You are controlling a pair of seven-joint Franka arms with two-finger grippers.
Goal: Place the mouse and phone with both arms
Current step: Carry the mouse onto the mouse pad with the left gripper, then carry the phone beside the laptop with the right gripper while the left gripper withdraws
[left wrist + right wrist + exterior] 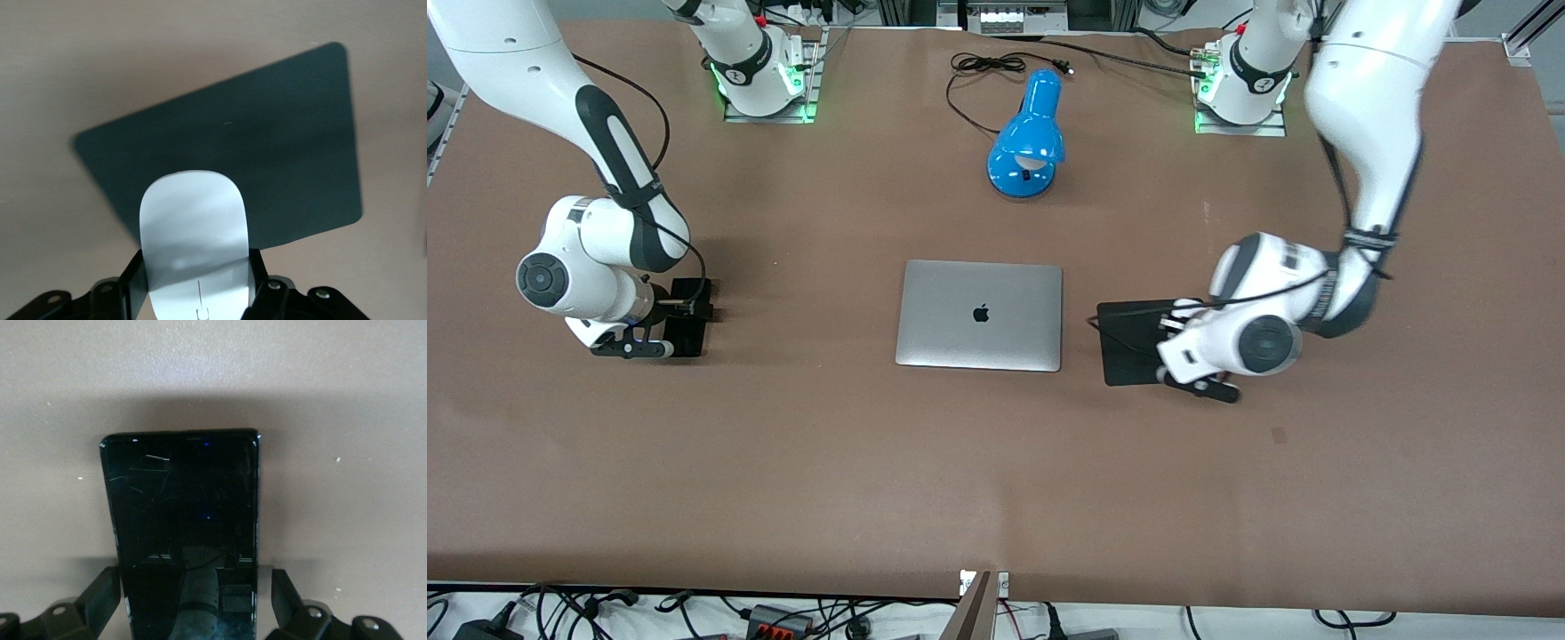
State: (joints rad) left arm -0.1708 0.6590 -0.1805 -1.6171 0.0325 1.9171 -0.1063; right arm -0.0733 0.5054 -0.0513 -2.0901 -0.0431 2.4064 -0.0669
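Front view shows both arms reaching down to the table, one at each end of the closed silver laptop [979,315]; the left gripper [1199,384] hangs low over the black mouse pad [1129,342], which lies at the laptop's 3 o'clock, and its wrist view shows the white mouse [195,243] pinched between the two fingers, tilted above the pad, so I judge it is about to be set there; the right gripper [633,347] sits at the laptop's 9 o'clock, and its wrist view shows the black phone [183,540] lying flat on bare tabletop, with the fingers [100,593] standing apart on either side and not touching it, so it looks not yet gripped; a blue desk lamp [1029,138] lies at the laptop's 12 o'clock with its black cord [983,76] curling toward the bases; none of this blocks either gripper.
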